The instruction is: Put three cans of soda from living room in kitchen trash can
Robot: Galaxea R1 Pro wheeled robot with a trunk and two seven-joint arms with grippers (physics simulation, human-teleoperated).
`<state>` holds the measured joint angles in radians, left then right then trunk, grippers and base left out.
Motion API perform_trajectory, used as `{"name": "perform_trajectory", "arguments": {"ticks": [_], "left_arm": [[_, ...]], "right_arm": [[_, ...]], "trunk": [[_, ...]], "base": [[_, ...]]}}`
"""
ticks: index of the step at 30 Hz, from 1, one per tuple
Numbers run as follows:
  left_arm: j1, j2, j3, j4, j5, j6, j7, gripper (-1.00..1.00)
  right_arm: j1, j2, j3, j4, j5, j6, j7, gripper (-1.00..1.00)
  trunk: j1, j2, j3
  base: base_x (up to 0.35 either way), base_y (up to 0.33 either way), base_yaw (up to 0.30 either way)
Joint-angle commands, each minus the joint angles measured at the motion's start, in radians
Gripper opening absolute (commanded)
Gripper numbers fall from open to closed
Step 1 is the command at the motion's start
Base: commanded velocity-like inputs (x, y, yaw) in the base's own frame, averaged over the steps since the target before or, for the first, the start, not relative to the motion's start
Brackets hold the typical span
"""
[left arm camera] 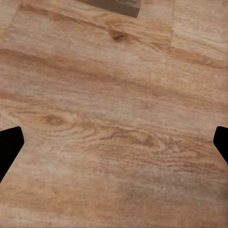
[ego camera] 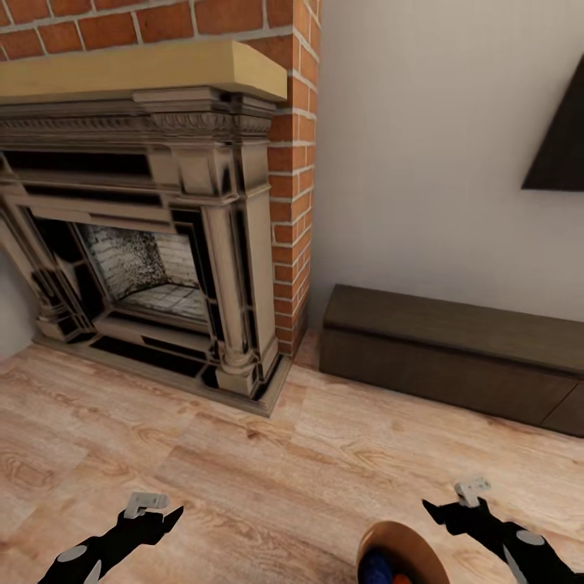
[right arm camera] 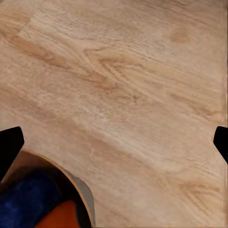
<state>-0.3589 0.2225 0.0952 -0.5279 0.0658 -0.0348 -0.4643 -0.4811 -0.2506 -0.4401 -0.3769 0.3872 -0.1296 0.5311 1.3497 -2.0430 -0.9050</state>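
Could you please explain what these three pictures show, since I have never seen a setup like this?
It is a simulated wheeled robot with two arms. The large picture comes from its head camera, looking down at a brick fireplace, a low dark cabinet and the wood floor. Its left gripper and right gripper are both open and hold nothing. The other two pictures come from cameras at each wrist, looking at the floor. At the bottom edge sits a round bin with a blue can and something orange inside.
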Motion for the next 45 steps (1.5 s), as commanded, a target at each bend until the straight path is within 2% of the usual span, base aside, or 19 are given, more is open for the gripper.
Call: {"name": "perform_trajectory", "arguments": {"ticks": [1, 2, 5, 6, 9, 13, 18, 21, 22, 25, 26, 29, 33, 36, 39, 45], "left_arm": [[0.0, 0.0, 0.0, 0.0, 0.0, 0.0, 0.0, 1.0], [0.0, 0.0, 0.0, 0.0, 0.0, -0.001, 0.001, 1.0], [0.0, 0.0, 0.0, 0.003, 0.0, -0.001, 0.001, 1.0], [0.0, 0.0, 0.0, 0.012, 0.0, -0.003, 0.001, 1.0], [0.0, 0.0, 0.0, 0.045, 0.001, -0.028, 0.001, 1.0], [0.0, 0.0, -0.001, 0.09, -0.003, -0.071, 0.021, 1.0], [0.0, 0.0, -0.002, 0.187, -0.016, -0.184, 0.079, 1.0], [0.001, 0.0, -0.003, 0.257, -0.02, -0.298, 0.13, 1.0], [0.003, 0.0, -0.003, 0.326, -0.021, -0.376, 0.158, 1.0], [0.013, 0.0, -0.003, 0.386, -0.02, -0.451, 0.168, 1.0], [0.025, 0.0, -0.003, 0.421, -0.02, -0.502, 0.174, 1.0], [0.048, 0.0, -0.003, 0.453, -0.02, -0.559, 0.185, 1.0], [0.104, -0.002, -0.003, 0.478, -0.02, -0.626, 0.211, 1.0], [0.13, -0.008, -0.003, 0.485, -0.021, -0.643, 0.226, 1.0], [0.164, -0.031, -0.009, 0.496, -0.026, -0.655, 0.266, 1.0], [0.234, -0.049, -0.022, 0.504, -0.082, -0.662, 0.323, 1.0]], "right_arm": [[0.012, 0.0, -0.012, -0.006, -0.001, -0.017, 0.004, 1.0], [0.034, 0.0, -0.031, -0.014, -0.001, -0.054, 0.009, 1.0], [0.07, 0.0, -0.048, -0.02, -0.001, -0.124, 0.013, 1.0], [0.095, 0.001, -0.056, -0.02, -0.001, -0.173, 0.014, 1.0], [0.135, 0.002, -0.064, -0.019, -0.001, -0.247, 0.016, 1.0], [0.174, 0.004, -0.069, -0.007, -0.005, -0.309, 0.015, 1.0], [0.206, 0.007, -0.07, 0.078, -0.048, -0.429, 0.006, 1.0], [0.216, 0.005, -0.071, 0.163, -0.06, -0.504, 0.003, 1.0], [0.226, 0.007, -0.071, 0.207, -0.063, -0.528, 0.002, 1.0], [0.238, 0.008, -0.071, 0.224, -0.064, -0.54, 0.001, 1.0], [0.247, 0.009, -0.071, 0.231, -0.064, -0.544, 0.0, 1.0], [0.258, 0.01, -0.071, 0.249, -0.065, -0.549, -0.005, 1.0], [0.27, 0.011, -0.069, 0.319, -0.06, -0.557, -0.059, 1.0], [0.277, 0.011, -0.067, 0.35, -0.058, -0.566, -0.083, 1.0], [0.286, 0.016, -0.067, 0.372, -0.056, -0.574, -0.099, 1.0], [0.306, 0.025, -0.066, 0.388, -0.055, -0.58, -0.107, 1.0]], "trunk": [[-0.004, 0.007, 0.003], [-0.008, 0.014, 0.006], [-0.019, 0.035, 0.016], [-0.023, 0.042, 0.019], [-0.035, 0.063, 0.028], [-0.05, 0.091, 0.041], [-0.069, 0.126, 0.057], [-0.081, 0.147, 0.066], [-0.084, 0.154, 0.069], [-0.096, 0.175, 0.079], [-0.1, 0.182, 0.082], [-0.111, 0.203, 0.091], [-0.127, 0.231, 0.104], [-0.138, 0.252, 0.113], [-0.15, 0.273, 0.122], [-0.173, 0.315, 0.141]], "base": [[0.0, 0.0, 0.0], [0.0, 0.0, 0.0], [0.0, 0.0, 0.0], [0.0, 0.0, 0.0], [0.0, 0.0, 0.0], [0.0, 0.0, 0.0], [0.0, 0.0, 0.0], [0.0, 0.0, 0.0], [0.0, 0.0, 0.0], [0.0, 0.0, 0.0], [0.0, 0.0, 0.0], [0.0, 0.0, 0.0], [0.0, 0.0, 0.0], [0.0, 0.0, 0.0], [0.0, 0.0, 0.0], [0.0, 0.0, 0.0]]}}
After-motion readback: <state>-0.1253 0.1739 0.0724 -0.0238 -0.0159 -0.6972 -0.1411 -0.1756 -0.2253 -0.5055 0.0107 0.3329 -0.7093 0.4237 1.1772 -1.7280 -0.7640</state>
